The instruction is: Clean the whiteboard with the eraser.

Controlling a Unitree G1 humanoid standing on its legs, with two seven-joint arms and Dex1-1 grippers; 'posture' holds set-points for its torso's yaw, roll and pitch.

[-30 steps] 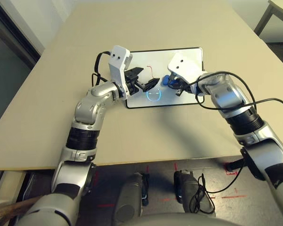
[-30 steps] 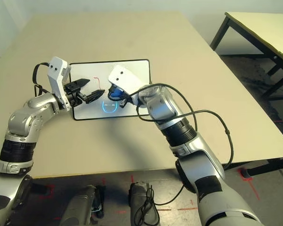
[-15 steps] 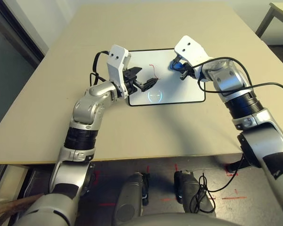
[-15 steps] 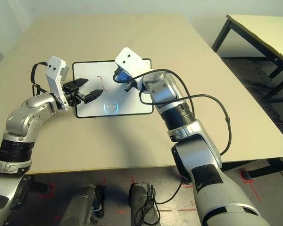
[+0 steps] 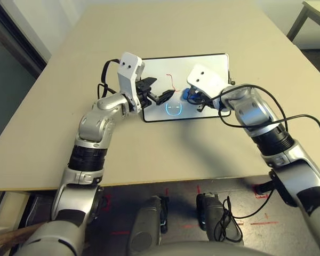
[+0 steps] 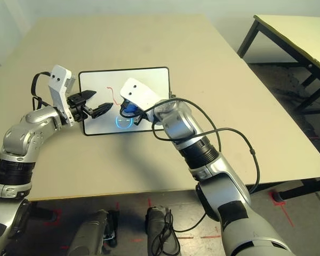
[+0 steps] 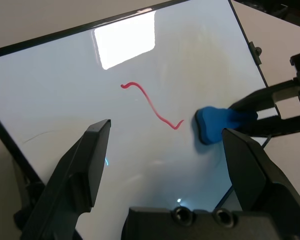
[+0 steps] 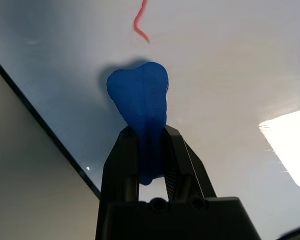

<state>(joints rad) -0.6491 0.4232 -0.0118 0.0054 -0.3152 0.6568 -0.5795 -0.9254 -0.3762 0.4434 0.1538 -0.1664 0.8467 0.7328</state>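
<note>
Since half a second ago the right end effector [image 5: 194, 100] has swung back from the far right part of the board toward its middle, carrying the eraser [image 5: 189, 95] with it; the left arm has barely shifted

Left eye view: the board [image 5: 213, 66] lies flat on the tan surface [image 5: 202, 144]. Eraser sits on the board's mid-near area, just right of a red scribble [image 5: 172, 81] and near a faint blue ring [image 5: 173, 109]. Left end effector [image 5: 161, 89] hangs over the board's left part, fingers spread, holding nothing

Right eye view: same layout; a second table [image 6: 298, 32] stands well apart to the right. A black cable [image 6: 224, 133] loops off the right forearm, clear of the board

Left wrist view: eraser's tip lies just beside the scribble's lower end, apparently not yet on it. Most of the red line remains

Right wrist view: black fingers [image 8: 124, 157] clenched on the eraser's narrow waist, broad end pressed toward the board, close to the board's black frame [image 8: 40, 125]

Judgement: eraser looks light and slightly soft, and the waist is the sensible hold. Board is thin, smooth and likely to slide under a wipe, so the idle left end effector could steady its edge. Nothing blocks the path to the scribble
</note>
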